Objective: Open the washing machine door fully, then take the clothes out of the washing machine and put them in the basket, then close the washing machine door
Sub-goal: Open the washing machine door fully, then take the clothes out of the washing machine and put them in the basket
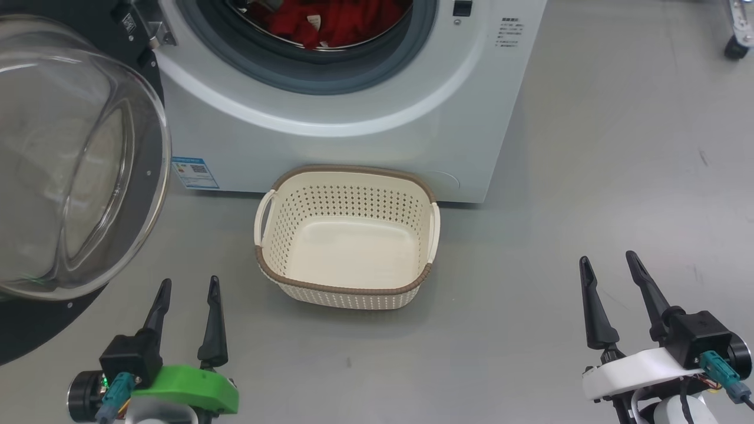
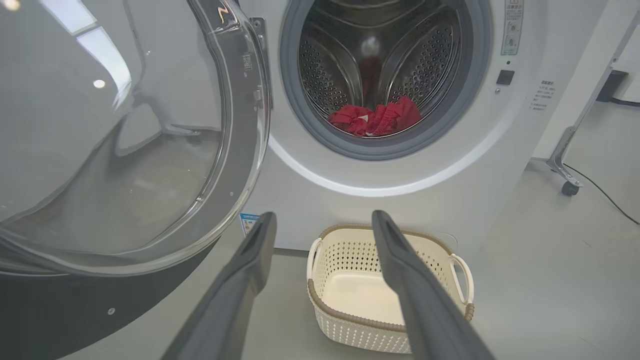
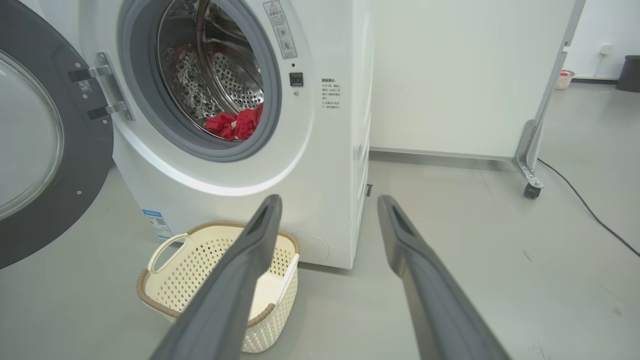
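Head view: washing machine door [image 1: 76, 159] open at left, clothes [image 1: 341, 23] inside the washing machine [image 1: 353, 138] at top centre, basket [image 1: 353, 171] unfilled mid-frame. Left tool [image 1: 189, 280] and right tool [image 1: 607, 257] gape wide, empty. Unloading looks next: reach inside, grasp fabric.

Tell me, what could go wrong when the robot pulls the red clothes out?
The clothes lie low in the drum, so one grab might leave some behind.
The basket is small and sits on the floor below the washer mouth, so dropped clothes could hang over its rim or miss it.
The door juts out on the left, so a reach inside might bump it.
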{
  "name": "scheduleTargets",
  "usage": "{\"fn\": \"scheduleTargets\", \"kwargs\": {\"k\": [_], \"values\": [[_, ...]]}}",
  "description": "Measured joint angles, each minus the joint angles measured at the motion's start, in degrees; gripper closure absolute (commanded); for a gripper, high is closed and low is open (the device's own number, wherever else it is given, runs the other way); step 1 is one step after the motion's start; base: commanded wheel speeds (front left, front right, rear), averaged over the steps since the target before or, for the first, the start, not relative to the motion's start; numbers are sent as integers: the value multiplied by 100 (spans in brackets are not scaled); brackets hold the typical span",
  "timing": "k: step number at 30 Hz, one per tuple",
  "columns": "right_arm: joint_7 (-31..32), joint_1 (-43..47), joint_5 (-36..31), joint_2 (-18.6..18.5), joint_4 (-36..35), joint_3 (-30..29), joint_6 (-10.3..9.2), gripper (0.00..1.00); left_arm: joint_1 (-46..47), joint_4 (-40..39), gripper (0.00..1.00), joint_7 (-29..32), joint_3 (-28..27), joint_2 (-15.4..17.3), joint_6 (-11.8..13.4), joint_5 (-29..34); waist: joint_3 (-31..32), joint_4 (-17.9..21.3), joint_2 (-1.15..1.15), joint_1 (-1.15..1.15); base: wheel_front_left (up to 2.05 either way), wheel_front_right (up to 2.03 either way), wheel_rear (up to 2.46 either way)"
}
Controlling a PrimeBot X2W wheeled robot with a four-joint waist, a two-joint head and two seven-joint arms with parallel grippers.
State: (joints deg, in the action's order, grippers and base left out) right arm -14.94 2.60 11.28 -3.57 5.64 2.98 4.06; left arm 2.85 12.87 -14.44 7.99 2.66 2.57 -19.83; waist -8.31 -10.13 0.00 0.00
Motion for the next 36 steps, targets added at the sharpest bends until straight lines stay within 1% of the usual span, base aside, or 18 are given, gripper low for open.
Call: {"fn": "scheduleTargets", "kwargs": {"k": [13, 14, 21, 23, 26, 28, 36], "values": [[0, 181, 25, 34, -8, -48, -29, 0, -132, -73, 0, 0, 143, 2, 15, 69, 171, 535, 0, 0, 0, 0, 0], [0, 192, 26, 35, -10, -49, -68, 0, -137, -76, 0, 0, 160, 2, 14, 69, 191, 557, 0, 0, 0, 0, 0], [0, 333, 27, 60, -40, -48, -70, 0, -214, -74, 0, 0, 230, 3, 11, 77, 332, 646, 0, 0, 0, 0, 0], [0, 404, 29, 86, -71, -58, -125, 0, -236, -75, 0, 4, 286, 4, 11, 78, 374, 679, 0, 0, 0, 0, 0], [0, 432, 43, 87, -104, -77, -129, 0, -241, -74, 0, 27, 312, 3, 10, 78, 389, 696, 0, 0, 0, 0, 0], [0, 452, 74, 97, -125, -76, -177, 0, -253, -75, 0, 43, 314, 4, 10, 79, 393, 705, 0, 0, 0, 0, 0], [0, 505, 74, 103, -158, -65, -178, 0, -257, -81, 0, 83, 335, 5, 10, 124, 401, 724, 0, 0, 0, 0, 0]]}}
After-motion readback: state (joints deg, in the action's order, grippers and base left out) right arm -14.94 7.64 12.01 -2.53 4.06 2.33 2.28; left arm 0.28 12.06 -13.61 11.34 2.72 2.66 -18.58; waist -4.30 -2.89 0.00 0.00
